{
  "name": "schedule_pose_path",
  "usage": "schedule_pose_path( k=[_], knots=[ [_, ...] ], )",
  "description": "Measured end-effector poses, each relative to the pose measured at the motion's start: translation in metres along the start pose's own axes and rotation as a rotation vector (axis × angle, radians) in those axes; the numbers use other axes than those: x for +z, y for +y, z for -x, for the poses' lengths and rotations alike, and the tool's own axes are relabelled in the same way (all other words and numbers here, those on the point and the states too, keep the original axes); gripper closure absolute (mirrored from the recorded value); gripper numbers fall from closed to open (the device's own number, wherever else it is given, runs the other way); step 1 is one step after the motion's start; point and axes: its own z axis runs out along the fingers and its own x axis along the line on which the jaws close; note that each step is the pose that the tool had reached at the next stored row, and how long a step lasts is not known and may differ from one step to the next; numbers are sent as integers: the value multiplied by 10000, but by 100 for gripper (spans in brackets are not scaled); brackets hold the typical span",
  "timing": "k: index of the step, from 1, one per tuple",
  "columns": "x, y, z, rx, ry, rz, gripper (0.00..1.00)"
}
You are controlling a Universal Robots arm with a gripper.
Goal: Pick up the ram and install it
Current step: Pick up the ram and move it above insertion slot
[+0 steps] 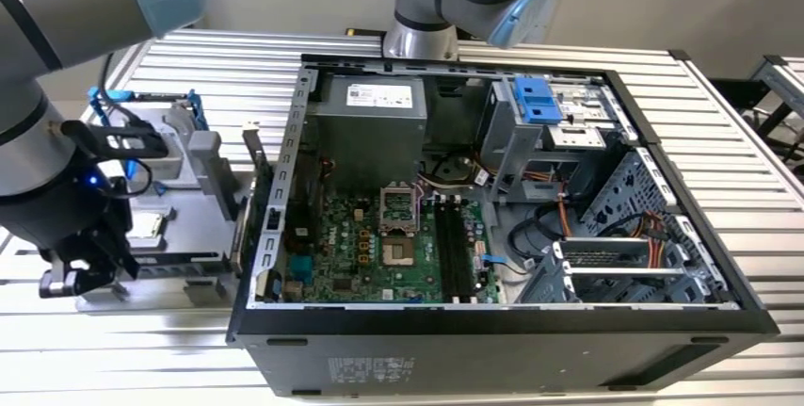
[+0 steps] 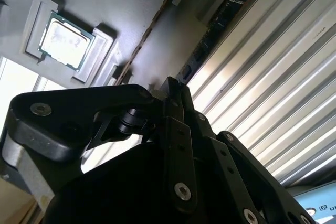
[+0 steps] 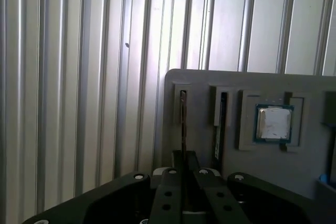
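At the desk's edge on the exterior view's left, the end effector [image 1: 78, 279] sits low over the grey tray [image 1: 183, 269]. It appears closed narrow on the ram [image 3: 182, 121], which hangs on edge just above the slot nearest the tray's rim. The stick looks light, stiff, thin and brittle. It is best pinched across its flat faces at the top edge, clear of the contacts. Further right stands the open computer case [image 1: 503, 331].

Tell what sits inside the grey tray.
In the first wrist view, the grey tray holds a silver chip and a second stick, with the ram edge-on just above the tray. The gripper covers the ram's near end.
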Motion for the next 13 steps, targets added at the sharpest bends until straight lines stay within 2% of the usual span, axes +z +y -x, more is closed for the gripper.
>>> schedule_pose_path(
  k=[13],
  knots=[
    [-160, 1, 3, 76, 0, -1, 100]
  ],
)
